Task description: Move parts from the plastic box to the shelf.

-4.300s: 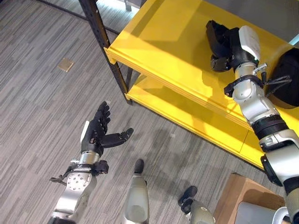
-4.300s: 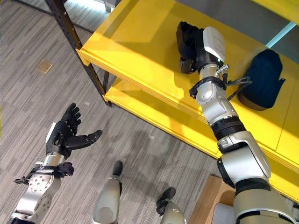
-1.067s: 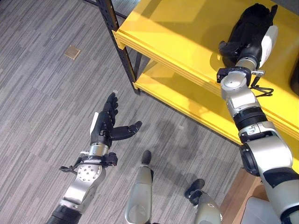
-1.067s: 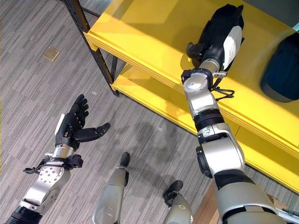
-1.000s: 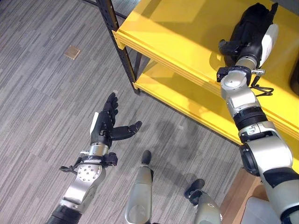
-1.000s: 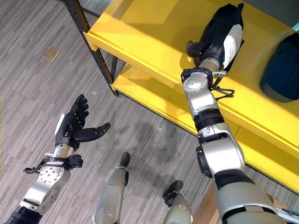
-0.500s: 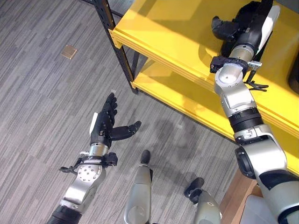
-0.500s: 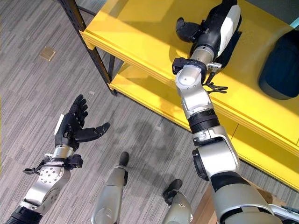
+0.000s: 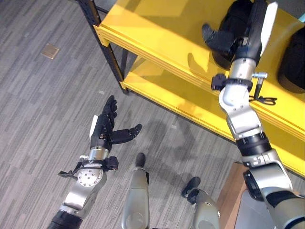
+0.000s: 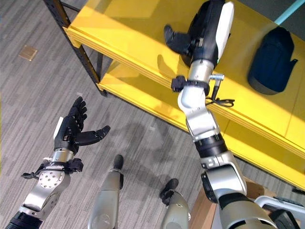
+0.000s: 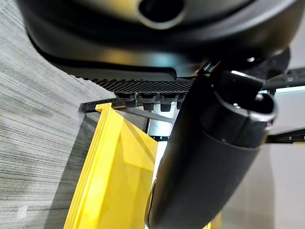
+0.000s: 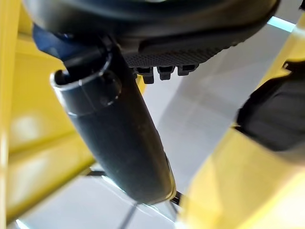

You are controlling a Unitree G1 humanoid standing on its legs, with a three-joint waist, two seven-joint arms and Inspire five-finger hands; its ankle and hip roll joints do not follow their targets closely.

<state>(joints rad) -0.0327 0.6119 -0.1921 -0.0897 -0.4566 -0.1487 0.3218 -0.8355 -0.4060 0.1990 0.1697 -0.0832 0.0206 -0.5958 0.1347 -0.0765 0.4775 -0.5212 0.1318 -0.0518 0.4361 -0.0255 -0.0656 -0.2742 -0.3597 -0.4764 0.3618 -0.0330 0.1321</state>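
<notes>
Floor and bits around the work area

Grey wood-grain flooring (image 9: 43, 105) covers the ground. A small tan square plate (image 9: 50, 50) is set in it well to the left of the black upright post (image 9: 102, 21). At the lower right, the corner of a brown cardboard box (image 9: 233, 200) shows on the floor.

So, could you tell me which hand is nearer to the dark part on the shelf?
Right. The right hand is over the shelf, beside the dark part; the left hand hangs open above the floor.
</notes>
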